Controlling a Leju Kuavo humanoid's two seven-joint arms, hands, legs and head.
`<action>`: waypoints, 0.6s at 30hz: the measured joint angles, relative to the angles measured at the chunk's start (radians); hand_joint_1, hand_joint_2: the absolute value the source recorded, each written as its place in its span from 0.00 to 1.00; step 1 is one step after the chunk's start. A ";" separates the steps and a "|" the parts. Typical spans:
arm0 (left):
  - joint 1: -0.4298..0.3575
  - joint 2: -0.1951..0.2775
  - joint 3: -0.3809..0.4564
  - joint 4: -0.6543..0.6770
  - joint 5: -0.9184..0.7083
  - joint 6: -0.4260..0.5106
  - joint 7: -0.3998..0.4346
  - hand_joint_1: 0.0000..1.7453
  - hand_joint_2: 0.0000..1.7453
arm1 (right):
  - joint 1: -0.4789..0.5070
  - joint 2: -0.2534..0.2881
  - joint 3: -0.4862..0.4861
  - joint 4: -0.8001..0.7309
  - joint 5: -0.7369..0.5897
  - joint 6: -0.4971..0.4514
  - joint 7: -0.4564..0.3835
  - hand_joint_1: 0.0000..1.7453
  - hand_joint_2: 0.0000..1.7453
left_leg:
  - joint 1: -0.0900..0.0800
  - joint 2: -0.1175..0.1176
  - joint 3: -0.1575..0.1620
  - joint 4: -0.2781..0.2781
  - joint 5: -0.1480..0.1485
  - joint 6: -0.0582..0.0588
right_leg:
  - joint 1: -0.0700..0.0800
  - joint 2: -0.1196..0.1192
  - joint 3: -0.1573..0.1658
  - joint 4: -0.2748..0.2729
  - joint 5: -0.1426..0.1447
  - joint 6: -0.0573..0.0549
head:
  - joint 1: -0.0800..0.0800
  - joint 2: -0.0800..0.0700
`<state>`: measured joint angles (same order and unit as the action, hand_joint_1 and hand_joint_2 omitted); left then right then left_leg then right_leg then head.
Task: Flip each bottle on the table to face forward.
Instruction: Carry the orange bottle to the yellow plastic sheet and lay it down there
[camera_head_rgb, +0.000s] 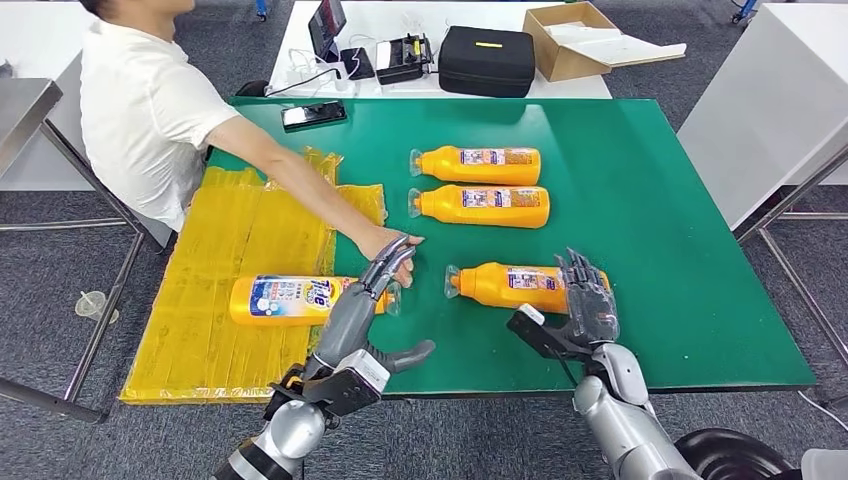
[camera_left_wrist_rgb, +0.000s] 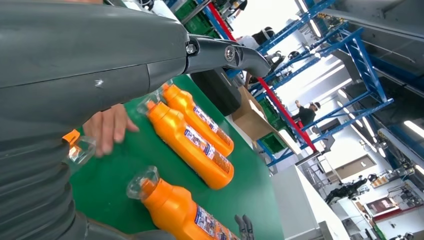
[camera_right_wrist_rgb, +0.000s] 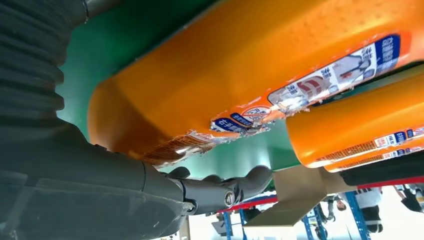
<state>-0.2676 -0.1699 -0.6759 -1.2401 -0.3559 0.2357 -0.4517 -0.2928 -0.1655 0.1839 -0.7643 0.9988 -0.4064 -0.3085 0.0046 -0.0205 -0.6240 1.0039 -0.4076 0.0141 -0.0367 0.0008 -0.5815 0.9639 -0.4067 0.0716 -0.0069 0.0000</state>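
Three orange bottles lie on the green table (camera_head_rgb: 680, 250) with their small back labels up: two at the back (camera_head_rgb: 480, 165) (camera_head_rgb: 485, 205) and one nearer (camera_head_rgb: 510, 285). My right hand (camera_head_rgb: 587, 298) lies with fingers spread over the near bottle's base end (camera_right_wrist_rgb: 250, 65), its thumb (camera_right_wrist_rgb: 225, 187) apart on the near side. A fourth bottle (camera_head_rgb: 285, 298) lies on yellow bags with its large front label up. My left hand (camera_head_rgb: 358, 305) stretches open over its neck, beside a person's hand (camera_head_rgb: 393, 252) at the clear cap (camera_left_wrist_rgb: 80, 150).
A person in a white shirt (camera_head_rgb: 140, 110) sits at the table's left, arm reaching across the yellow bags (camera_head_rgb: 210, 330). A phone (camera_head_rgb: 313, 115) lies at the table's back left. Behind stands a white table with a black case (camera_head_rgb: 487, 60) and a cardboard box (camera_head_rgb: 580, 40).
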 joint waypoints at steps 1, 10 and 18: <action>0.000 0.000 0.000 0.000 0.000 0.000 0.000 0.00 1.00 | -0.005 -0.002 0.001 0.006 0.000 0.004 0.001 0.00 1.00 | 0.000 0.000 0.000 0.000 0.000 0.000 | 0.000 0.000 0.000 0.000 0.000 0.000 | 0.000 0.000; 0.000 0.000 -0.005 0.001 0.000 0.000 0.000 0.00 1.00 | -0.024 -0.007 0.012 0.032 -0.001 0.009 0.004 0.00 1.00 | 0.000 0.000 0.001 0.000 0.000 0.000 | 0.000 0.000 0.001 0.000 0.000 0.000 | 0.000 0.000; 0.000 0.000 -0.005 0.001 0.000 0.000 0.000 0.00 1.00 | -0.029 -0.009 0.015 0.038 -0.001 0.009 0.004 0.00 1.00 | 0.000 0.000 0.001 0.000 0.000 0.000 | 0.000 0.000 0.001 0.000 0.000 0.000 | 0.000 0.000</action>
<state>-0.2681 -0.1700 -0.6809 -1.2390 -0.3559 0.2354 -0.4517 -0.3216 -0.1745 0.1993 -0.7259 0.9979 -0.3975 -0.3040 0.0046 -0.0204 -0.6230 1.0039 -0.4073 0.0144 -0.0367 0.0008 -0.5806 0.9639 -0.4066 0.0717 -0.0069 0.0000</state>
